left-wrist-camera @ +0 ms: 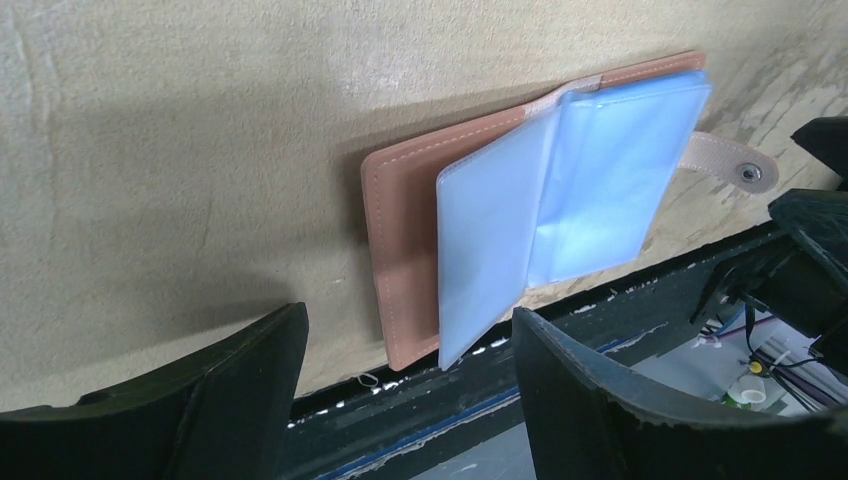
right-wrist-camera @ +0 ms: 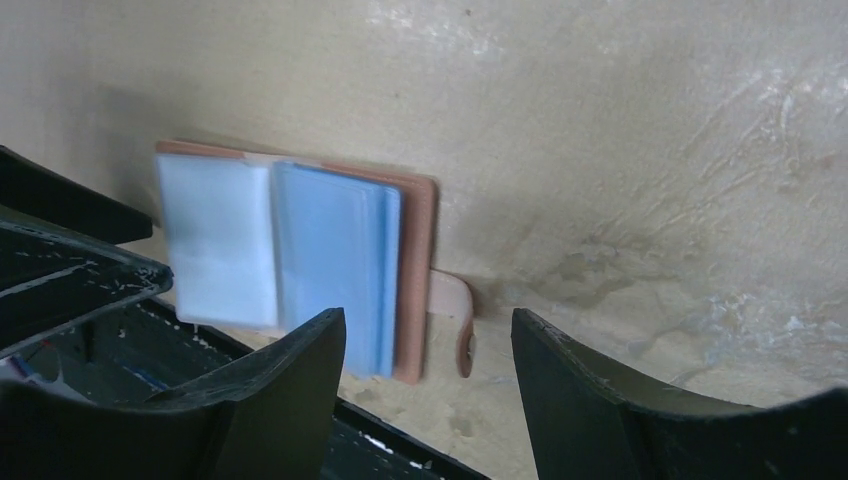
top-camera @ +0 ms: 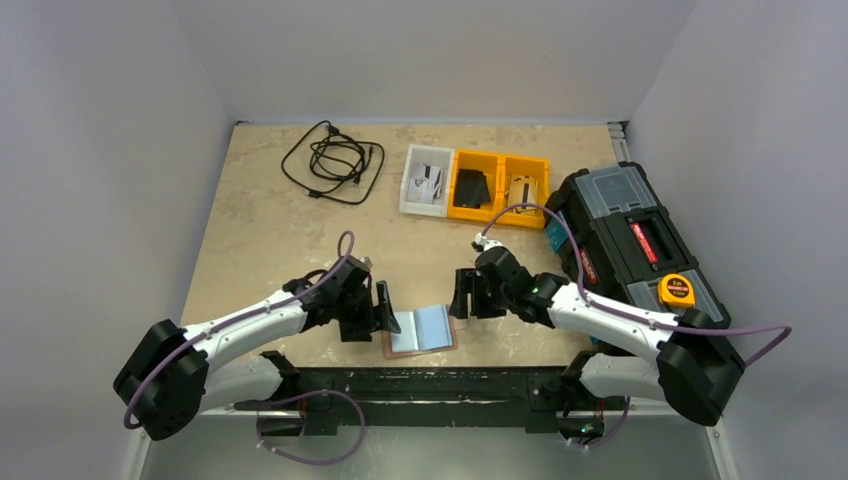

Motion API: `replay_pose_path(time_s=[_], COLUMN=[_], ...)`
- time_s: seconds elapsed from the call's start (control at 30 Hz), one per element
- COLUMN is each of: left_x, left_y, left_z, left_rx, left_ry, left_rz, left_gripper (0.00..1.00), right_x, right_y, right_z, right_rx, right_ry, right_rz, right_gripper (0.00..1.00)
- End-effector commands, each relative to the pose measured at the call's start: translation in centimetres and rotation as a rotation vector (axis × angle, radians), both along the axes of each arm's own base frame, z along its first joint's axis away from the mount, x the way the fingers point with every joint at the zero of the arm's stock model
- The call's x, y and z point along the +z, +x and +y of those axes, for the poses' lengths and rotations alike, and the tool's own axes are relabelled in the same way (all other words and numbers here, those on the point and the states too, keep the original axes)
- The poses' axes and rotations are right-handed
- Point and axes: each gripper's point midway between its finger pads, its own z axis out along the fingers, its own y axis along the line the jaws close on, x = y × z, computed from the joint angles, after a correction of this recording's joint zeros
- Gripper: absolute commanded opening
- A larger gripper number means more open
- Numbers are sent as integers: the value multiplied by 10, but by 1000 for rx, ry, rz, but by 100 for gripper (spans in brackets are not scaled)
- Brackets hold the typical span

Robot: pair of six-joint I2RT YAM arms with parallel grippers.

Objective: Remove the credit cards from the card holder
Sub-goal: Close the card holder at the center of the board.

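The card holder (top-camera: 387,346) lies open on the table, right at the near edge, reddish-brown leather (left-wrist-camera: 400,230) (right-wrist-camera: 416,260) with a snap strap (left-wrist-camera: 735,165) sticking out to the right. Light blue credit cards or card leaves (top-camera: 422,327) (left-wrist-camera: 500,240) (right-wrist-camera: 335,250) cover its inside; I cannot tell bare card from sleeve. My left gripper (top-camera: 385,312) (left-wrist-camera: 408,318) stands open just left of the holder, with the holder's near-left corner showing between its fingers. My right gripper (top-camera: 463,296) (right-wrist-camera: 428,318) stands open just right of it, by the strap (right-wrist-camera: 455,310). Neither holds anything.
A black frame rail (top-camera: 430,385) runs along the table's near edge under the holder. At the back lie a coiled black cable (top-camera: 330,160), a white bin (top-camera: 425,180) and yellow trays (top-camera: 500,185). A black toolbox (top-camera: 630,240) with a yellow tape measure (top-camera: 677,290) fills the right side.
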Motion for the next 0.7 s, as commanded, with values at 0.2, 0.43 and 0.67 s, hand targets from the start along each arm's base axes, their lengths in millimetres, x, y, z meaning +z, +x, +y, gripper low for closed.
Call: replay_pose_path(time_s=[0.2, 0.43, 0.67], left_x=[-3, -5, 6], left_y=[6, 9, 12], left_z=[-17, -26, -33], left_rx=[1, -2, -10], left_ry=[-66, -98, -117], left_rz=[14, 31, 22], left_gripper=[74, 74, 73], right_x=[-17, -30, -37], right_y=[-1, -6, -12], right_z=[-3, -7, -7], right_rx=[-48, -50, -45], right_ry=[-33, -72, -89], right_rz=[-7, 17, 31], right_gripper=[39, 27, 13])
